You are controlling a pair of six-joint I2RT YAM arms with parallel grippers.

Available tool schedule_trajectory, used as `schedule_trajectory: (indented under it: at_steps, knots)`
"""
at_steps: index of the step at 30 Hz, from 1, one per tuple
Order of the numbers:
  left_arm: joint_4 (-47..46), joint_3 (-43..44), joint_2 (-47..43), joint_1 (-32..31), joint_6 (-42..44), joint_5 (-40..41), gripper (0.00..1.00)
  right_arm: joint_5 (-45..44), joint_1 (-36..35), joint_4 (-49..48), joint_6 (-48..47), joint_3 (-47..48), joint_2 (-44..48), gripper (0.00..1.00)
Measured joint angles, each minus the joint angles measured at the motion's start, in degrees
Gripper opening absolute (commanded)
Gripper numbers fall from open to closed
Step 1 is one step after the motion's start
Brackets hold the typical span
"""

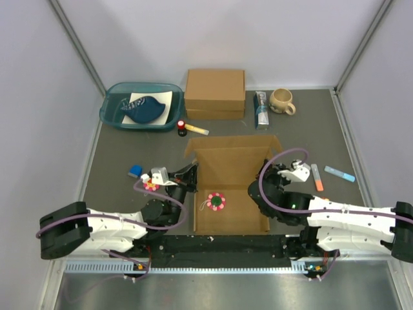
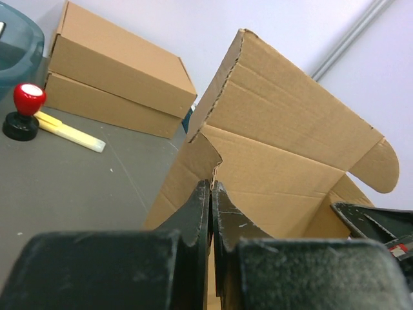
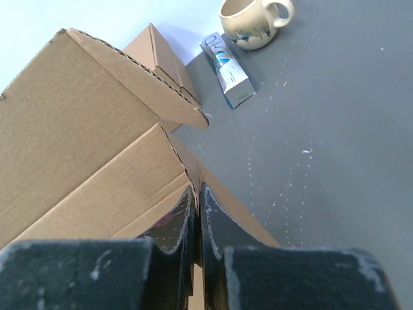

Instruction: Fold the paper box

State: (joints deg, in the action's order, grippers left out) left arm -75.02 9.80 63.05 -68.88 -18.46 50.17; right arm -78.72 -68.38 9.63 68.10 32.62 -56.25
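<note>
nearest the arm bases, the left gripper [image 1: 191, 175] had its jaws shut on the left side flap of the raised lid of the plain brown die-cut cardboard paper box [image 1: 232, 161]. the left wrist view showed thin board sandwiched there with no gap. the right gripper [image 1: 266, 172] mirrored it, jaws shut on the right side flap.

the paper box sat mid-way across the grey bench [image 1: 129, 148], open upward. both side walls were raised, and the lid panel with its rounded ear flaps stood at the far side. a small round red-and-pink trinket with a green centre [image 1: 215, 201] lay on the box floor, nearer the left wall.

the step in hand looked like folding the lid and its side flaps. doing it well probably meant moving both pinches together, so the light box did not skate sideways, and bending each flap along its crease rather than mid-panel. shallow grips on the edge could slip, so slow, even travel seemed wise. the trinket might foul any flap folding down inside.

beyond stood a thicker closed brown cardboard box [image 1: 215, 93] and a cream ceramic mug [image 1: 282, 101], both well apart from the work.
</note>
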Motion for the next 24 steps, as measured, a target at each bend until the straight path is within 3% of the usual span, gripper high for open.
schedule_trajectory:
  at_steps: [14, 24]
  knots:
    - [1.31, -2.38, -3.61, -10.05, -2.78, 5.90, 0.00, -9.68, -11.56, 21.81, 15.45, 1.73, -1.88, 0.00]
    - [15.08, -5.09, -1.64, -20.15, -5.62, 11.47, 0.00, 4.31, -22.08, 43.82, 26.29, -0.15, -13.33, 0.00]
